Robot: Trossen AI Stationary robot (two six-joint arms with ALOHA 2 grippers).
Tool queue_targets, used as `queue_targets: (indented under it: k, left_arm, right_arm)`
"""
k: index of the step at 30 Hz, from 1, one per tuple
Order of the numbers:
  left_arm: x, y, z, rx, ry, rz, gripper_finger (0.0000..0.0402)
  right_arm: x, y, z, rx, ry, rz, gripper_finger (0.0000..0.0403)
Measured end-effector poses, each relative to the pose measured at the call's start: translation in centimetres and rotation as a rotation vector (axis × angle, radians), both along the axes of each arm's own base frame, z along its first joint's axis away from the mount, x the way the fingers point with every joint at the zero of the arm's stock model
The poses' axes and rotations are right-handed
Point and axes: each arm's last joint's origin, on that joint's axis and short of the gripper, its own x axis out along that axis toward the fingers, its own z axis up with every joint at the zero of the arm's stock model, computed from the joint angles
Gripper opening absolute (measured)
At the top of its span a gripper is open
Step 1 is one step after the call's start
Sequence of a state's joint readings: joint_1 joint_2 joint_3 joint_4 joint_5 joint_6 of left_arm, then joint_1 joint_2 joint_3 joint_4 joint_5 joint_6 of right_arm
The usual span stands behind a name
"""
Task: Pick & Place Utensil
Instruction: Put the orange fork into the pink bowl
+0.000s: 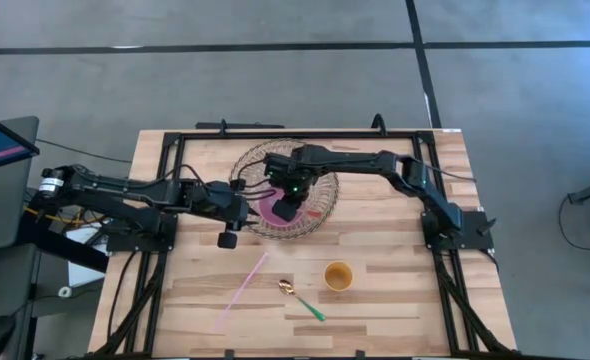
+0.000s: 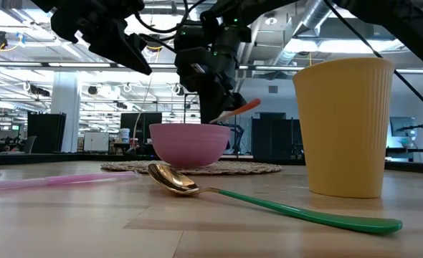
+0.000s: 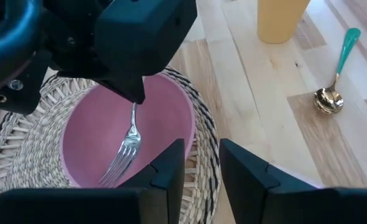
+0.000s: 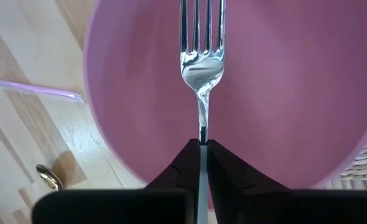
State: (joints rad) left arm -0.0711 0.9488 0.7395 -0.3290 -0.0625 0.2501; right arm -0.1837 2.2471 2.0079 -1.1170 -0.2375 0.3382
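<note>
A silver fork (image 4: 202, 68) with an orange handle (image 2: 243, 107) hangs tines-down inside the pink bowl (image 1: 275, 207), which stands on a round woven mat (image 1: 320, 190). My right gripper (image 4: 202, 146) is above the bowl (image 3: 96, 137) and shut on the fork (image 3: 130, 140). My left gripper (image 3: 202, 168) is open and empty, just beyond the bowl's left rim and over the mat's edge (image 1: 233, 218). A gold spoon with a green handle (image 1: 301, 299) lies flat on the table near its near edge. My right gripper pinches the fork's metal stem (image 4: 202, 127) just behind the tines, between its two fingers. The fingers come from above, slanting down into the bowl. The fork is tilted, tines low inside the bowl (image 3: 118, 165), orange handle sticking up and out behind the fingers (image 2: 243, 107).
A yellow cup (image 1: 338, 275) stands right of the spoon (image 2: 269, 204). A pink straw (image 1: 241, 290) lies left of the spoon on the near part of the table. A black frame (image 1: 175, 140) runs along the table's edges. The two grippers are close together at the bowl.
</note>
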Motion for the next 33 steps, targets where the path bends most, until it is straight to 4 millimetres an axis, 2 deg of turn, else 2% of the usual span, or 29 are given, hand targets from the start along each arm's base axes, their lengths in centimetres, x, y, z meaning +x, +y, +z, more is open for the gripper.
queue_targets:
  k: [23, 29, 33]
  left_arm:
    - [0.0, 0.0, 0.0, 0.000, 0.001, 0.000, 0.0102]
    - [0.0, 0.0, -0.1, -0.001, 0.008, -0.003, 0.0102]
    - [0.0, 0.0, -0.1, 0.000, 0.010, -0.002, 0.0102]
  right_arm:
    - [0.2, 0.0, 0.0, -0.057, -0.009, -0.010, 0.0009]
    - [0.7, 0.0, -2.1, -0.039, 0.029, 0.006, 0.0009]
    - [0.9, 0.0, -2.5, -0.044, 0.026, 0.035, 0.0010]
